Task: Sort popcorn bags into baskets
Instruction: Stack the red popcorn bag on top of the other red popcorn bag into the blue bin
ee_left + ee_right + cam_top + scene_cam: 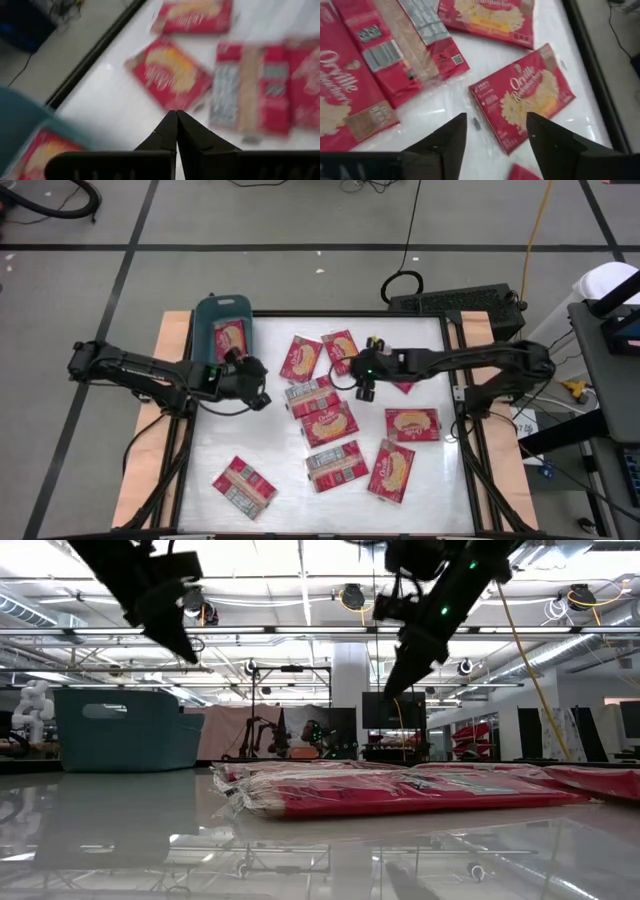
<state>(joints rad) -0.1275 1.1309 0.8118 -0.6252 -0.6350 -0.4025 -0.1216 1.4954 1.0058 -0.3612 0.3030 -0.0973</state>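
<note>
Overhead view first: left tool (258,385) hangs just beside the teal basket (221,310), its tips pressed together and holding nothing. One popcorn bag (229,338) lies inside the basket, picture side up. Right tool (365,388) hovers over the middle of the white table (270,450), fingers spread and empty, with bags scattered all round it: two (301,358) on the side toward the basket, a stacked pair (329,423) just below it, and one (412,424) on its far side from the basket. Three more lie well apart from either tool near the table's front edge, among them two (243,486) label side up.

Low view: both tools hang above the table, clear of the bags; the basket (125,730) stands under the left tool (185,645), and a flat heap of bags (400,790) lies beneath the right tool (395,680).

Left wrist view: the closed fingers (170,132) meet at a point, a bag (172,75) lying just ahead of them.

Right wrist view: the parted fingers (445,140) frame bare table, with a picture-side-up bag (525,97) just ahead of them, untouched.
</note>
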